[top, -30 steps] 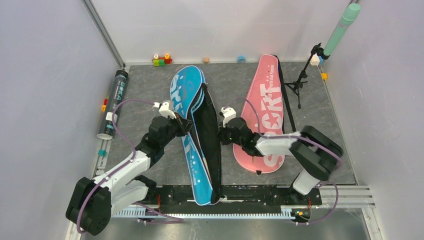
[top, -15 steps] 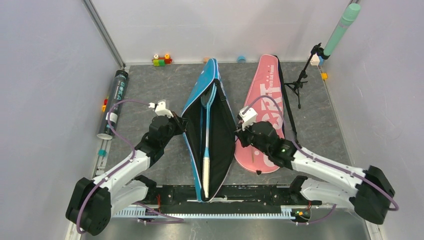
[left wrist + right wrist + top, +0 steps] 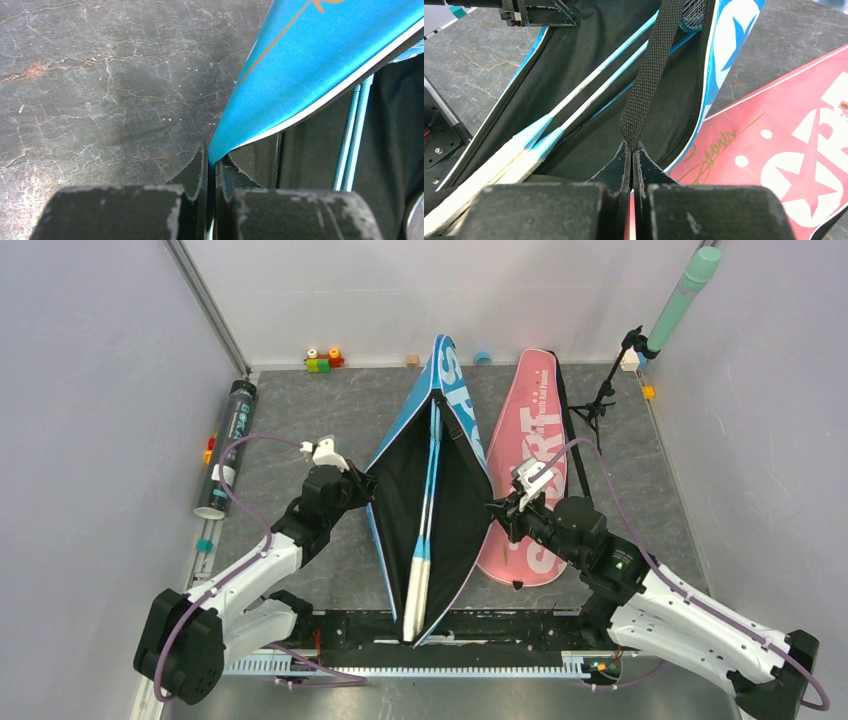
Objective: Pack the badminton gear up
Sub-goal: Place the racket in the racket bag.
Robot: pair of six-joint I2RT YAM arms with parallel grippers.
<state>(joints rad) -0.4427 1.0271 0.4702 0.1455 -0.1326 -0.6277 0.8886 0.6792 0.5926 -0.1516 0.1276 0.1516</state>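
Observation:
The blue racket bag lies at mid-table, its black lining spread wide. Two blue rackets with white handles lie inside. My left gripper is shut on the bag's left edge, pinched between the jaws. My right gripper is shut on the bag's black webbing strap, which runs up from the fingertips over the racket shafts. The pink racket bag lies closed just to the right, under the right arm. A dark tube lies along the left wall.
A black tripod stand stands at the back right beside a green cylinder. Small toy blocks sit along the back wall and left edge. The metal rail crosses the near edge under the bag's bottom end.
The right arm swung out to the right, drawing the strap and the bag's upper flap with it. The blue bag went from folded shut to wide open, baring the rackets. The left gripper held still.

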